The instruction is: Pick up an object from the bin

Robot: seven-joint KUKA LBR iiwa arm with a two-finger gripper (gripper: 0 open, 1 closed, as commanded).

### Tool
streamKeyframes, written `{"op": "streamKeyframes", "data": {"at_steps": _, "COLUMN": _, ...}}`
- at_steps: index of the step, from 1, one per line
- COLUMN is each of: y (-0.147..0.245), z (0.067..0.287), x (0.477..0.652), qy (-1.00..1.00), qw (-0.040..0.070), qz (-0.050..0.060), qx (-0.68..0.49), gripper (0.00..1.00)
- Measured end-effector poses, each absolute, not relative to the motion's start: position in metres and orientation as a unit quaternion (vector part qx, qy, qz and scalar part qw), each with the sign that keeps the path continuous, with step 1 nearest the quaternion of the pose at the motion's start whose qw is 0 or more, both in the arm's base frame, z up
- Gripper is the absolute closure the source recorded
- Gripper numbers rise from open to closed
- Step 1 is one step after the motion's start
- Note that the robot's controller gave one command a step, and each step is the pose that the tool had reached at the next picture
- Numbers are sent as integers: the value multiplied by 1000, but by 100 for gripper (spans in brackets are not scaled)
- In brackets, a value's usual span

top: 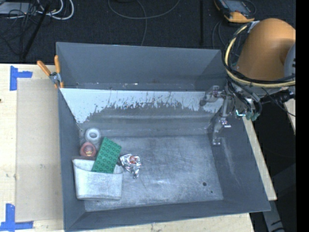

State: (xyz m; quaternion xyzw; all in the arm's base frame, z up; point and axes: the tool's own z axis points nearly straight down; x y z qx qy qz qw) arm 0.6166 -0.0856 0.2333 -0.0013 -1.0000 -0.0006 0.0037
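My gripper [217, 131] hangs at the right side of the bin, close to the right wall and just above the floor, with nothing under it. All loose things lie far off at the lower left. Nearest is a crumpled silver foil wrapper [131, 163] with red specks. Left of it a flat green studded plate [107, 155] leans on a white folded cloth [98, 180].
Behind the green plate sit a small reddish round cup [88, 150] and a white ring-shaped roll [92, 135], close to the left wall. The arm with its orange dome reaches in over the bin's upper right rim.
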Motion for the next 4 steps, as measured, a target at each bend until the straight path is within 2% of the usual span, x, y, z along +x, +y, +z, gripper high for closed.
{"op": "streamKeyframes", "data": {"at_steps": 1, "y": -65, "z": 191, "x": 613, "qy": -996, "qw": 2, "qz": -1, "qx": 84, "gripper": 0}}
{"op": "streamKeyframes", "data": {"at_steps": 2, "y": 12, "z": 80, "x": 612, "qy": -999, "qw": -2, "qz": 0, "qx": 41, "gripper": 0}}
{"op": "streamKeyframes", "data": {"at_steps": 3, "y": 102, "z": 112, "x": 566, "qy": -988, "qw": 1, "qz": -1, "qx": -152, "gripper": 0}}
{"op": "streamKeyframes", "data": {"at_steps": 4, "y": 126, "z": 72, "x": 570, "qy": -998, "qw": -2, "qz": 0, "qx": -67, "gripper": 0}}
